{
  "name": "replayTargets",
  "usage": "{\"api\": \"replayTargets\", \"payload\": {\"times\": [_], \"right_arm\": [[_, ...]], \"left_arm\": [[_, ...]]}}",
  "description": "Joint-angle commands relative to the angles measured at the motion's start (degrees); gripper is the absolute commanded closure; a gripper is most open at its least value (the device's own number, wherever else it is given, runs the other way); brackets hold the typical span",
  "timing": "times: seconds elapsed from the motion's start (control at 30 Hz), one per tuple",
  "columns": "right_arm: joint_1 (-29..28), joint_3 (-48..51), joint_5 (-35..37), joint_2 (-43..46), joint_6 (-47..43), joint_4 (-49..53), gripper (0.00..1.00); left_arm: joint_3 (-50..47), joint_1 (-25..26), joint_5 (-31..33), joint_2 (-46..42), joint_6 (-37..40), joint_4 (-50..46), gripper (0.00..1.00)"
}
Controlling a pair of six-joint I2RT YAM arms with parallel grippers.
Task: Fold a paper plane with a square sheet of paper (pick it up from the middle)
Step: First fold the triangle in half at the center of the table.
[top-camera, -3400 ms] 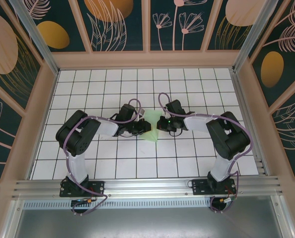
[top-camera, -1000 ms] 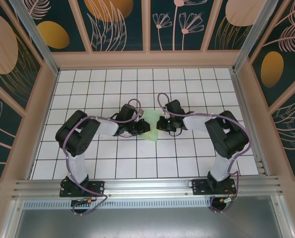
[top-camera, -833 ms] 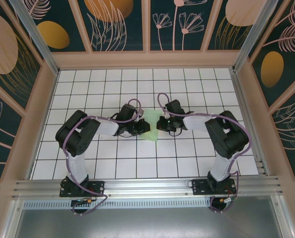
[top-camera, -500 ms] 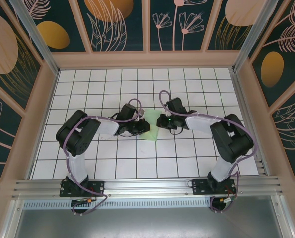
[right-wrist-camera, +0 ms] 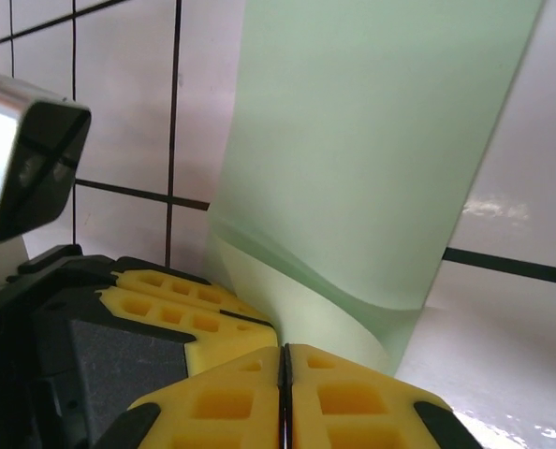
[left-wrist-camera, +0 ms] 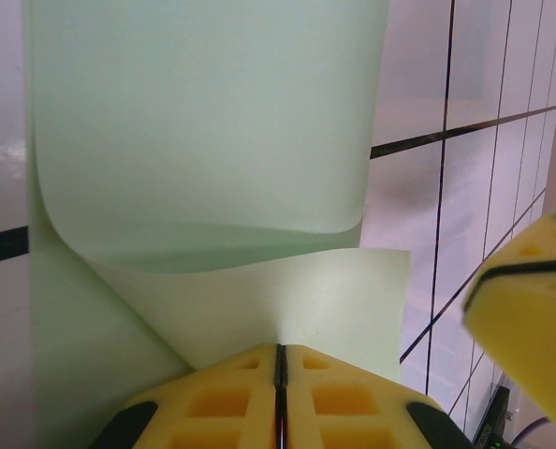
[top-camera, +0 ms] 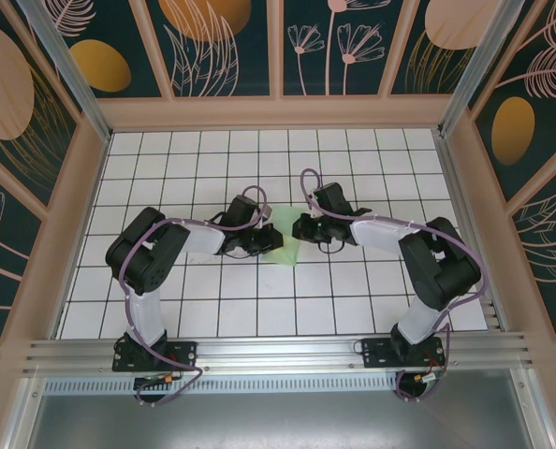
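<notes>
Item: sheet of paper [top-camera: 287, 251], pale mint green, partly folded, not yet a dart.
Location: middle of the white grid-tiled worktop [top-camera: 353, 290], between the two hands.
Form: in both wrist views an upper layer [left-wrist-camera: 203, 140] curls up and away over a flatter lower layer, with no crease pressed there.
Left hand [top-camera: 270, 239]: yellow pads closed flat together [left-wrist-camera: 280, 351], pinching the near edge of the lower layer.
Right hand [top-camera: 297, 227]: pads likewise closed [right-wrist-camera: 283, 354], but on nothing, raised above the paper.
Proximity: the hands sit just beside each other; each wrist view catches the other's yellow pad [left-wrist-camera: 531, 318].
Change: the right hand has crept slightly toward the far wall, its elbow swinging outward. The left hand and the paper's footprint have stayed put.
Reading: probably a small regrip to draw the curled layer over; the fold in hand seems mid-way and the task well short of finished.
Edges: the paper's long sides look straight and clean [right-wrist-camera: 372, 140]; the curled lip is a soft bend, so it can still be realigned.
Open room: bare tiles lie on all sides of the paper. The enclosure frame [top-camera: 460, 187] and front rail [top-camera: 278, 355] stand well apart.
Constraint: the tightest gap is between the hands themselves.
</notes>
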State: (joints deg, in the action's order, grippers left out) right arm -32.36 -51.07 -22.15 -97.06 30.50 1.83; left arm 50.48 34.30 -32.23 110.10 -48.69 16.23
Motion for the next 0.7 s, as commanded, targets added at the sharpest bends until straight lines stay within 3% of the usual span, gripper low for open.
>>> {"api": "replayTargets", "payload": {"times": [0.0,0.67], "right_arm": [[-0.4,0.1,-1.6,-2.5,-0.5,-0.4,0.9],[-0.2,-1.2,0.4,-7.7,-2.4,0.0,0.93]], "left_arm": [[-0.1,0.1,4.5,1.6,0.3,-4.0,0.88],[-1.1,0.1,2.5,-0.7,-0.3,-2.1,0.88]]}}
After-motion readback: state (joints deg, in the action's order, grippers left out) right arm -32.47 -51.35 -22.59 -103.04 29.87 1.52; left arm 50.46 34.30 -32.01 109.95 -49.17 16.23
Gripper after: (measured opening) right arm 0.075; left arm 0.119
